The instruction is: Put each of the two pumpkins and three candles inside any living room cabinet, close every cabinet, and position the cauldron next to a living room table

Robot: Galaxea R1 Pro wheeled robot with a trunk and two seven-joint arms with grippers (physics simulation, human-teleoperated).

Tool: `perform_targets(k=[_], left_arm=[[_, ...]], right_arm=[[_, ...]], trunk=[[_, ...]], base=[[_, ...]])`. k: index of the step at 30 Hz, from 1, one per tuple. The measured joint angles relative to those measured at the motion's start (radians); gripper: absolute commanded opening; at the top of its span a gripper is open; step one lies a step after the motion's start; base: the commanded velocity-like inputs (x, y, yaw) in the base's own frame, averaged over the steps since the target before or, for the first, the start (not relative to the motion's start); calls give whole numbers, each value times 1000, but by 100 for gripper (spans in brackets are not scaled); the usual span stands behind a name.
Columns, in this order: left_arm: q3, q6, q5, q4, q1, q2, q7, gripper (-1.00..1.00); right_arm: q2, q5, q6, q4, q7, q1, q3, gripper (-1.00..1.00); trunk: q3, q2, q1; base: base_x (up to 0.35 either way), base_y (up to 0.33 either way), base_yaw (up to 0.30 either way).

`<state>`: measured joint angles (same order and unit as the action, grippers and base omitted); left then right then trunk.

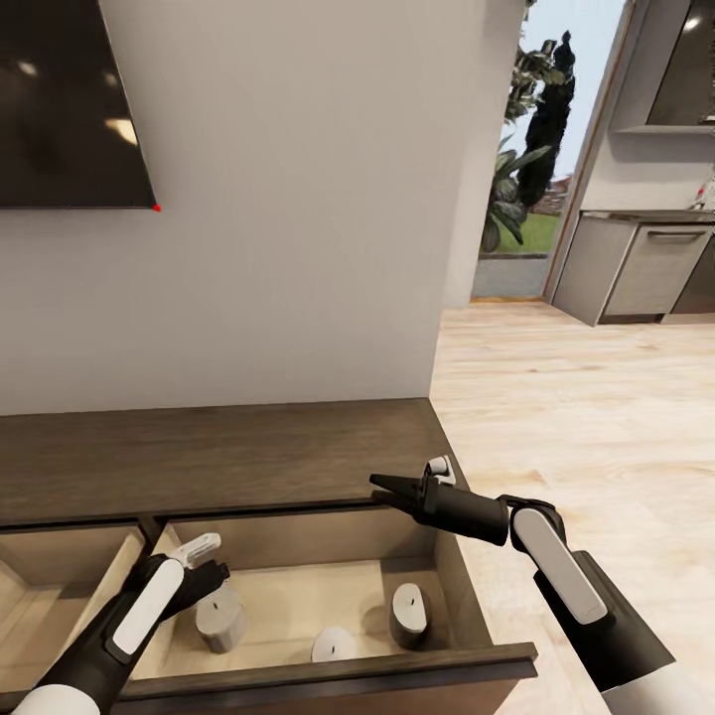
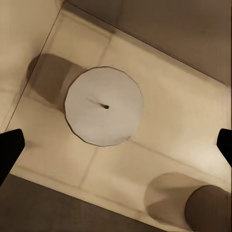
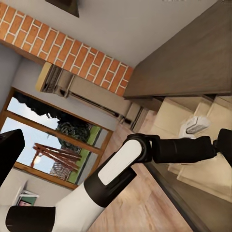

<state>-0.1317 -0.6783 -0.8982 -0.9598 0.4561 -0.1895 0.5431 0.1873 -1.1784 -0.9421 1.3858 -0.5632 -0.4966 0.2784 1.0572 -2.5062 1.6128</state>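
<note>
The robot is standing in front of the dark-brown cabinet (image 1: 214, 452), and its right drawer (image 1: 452, 586) is pulled wide open. Three candles are sitting inside the drawer. One candle (image 1: 220, 618) is standing at the left side, one candle (image 1: 335, 645) is near the front wall in the middle, and one candle (image 1: 408, 616) is standing at the right side.

The left gripper (image 1: 204, 566) is hanging over the left candle, pointing down into the drawer. In the left wrist view, this candle (image 2: 104, 106) is showing its round top and tiny wick, and the two dark fingertips (image 2: 9, 147) are spread far apart on either side, touching nothing. Another candle (image 2: 205, 210) is peeking in at the corner.

The right gripper (image 1: 389, 487) is floating above the back right corner of the drawer, pointing left. Its fingertips are wide apart in the right wrist view and are holding nothing.

A black TV (image 1: 70, 99) is hanging on the wall (image 1: 298, 248) above the cabinet.
</note>
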Motion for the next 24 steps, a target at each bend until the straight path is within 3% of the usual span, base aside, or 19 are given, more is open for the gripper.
perform_targets(k=[9,16,24], left_arm=[[10,-5,-11,-25,-1,-4,2,100],[95,-11,-19,-25,-1,-4,-4,100],[104,-13,-19,-25,-1,-3,-4,100]], right_arm=[[0,-1,0,-17,0,0,0,100],[0,0,16,-53,-1,0,0,100],[-1,2,28,-67,-1,0,-1,100]], trunk=[[-35,2,-4],[-62,4,-7],[-93,6,-11]], base=[[0,0,0],[-48,0,0],[-80,0,0]])
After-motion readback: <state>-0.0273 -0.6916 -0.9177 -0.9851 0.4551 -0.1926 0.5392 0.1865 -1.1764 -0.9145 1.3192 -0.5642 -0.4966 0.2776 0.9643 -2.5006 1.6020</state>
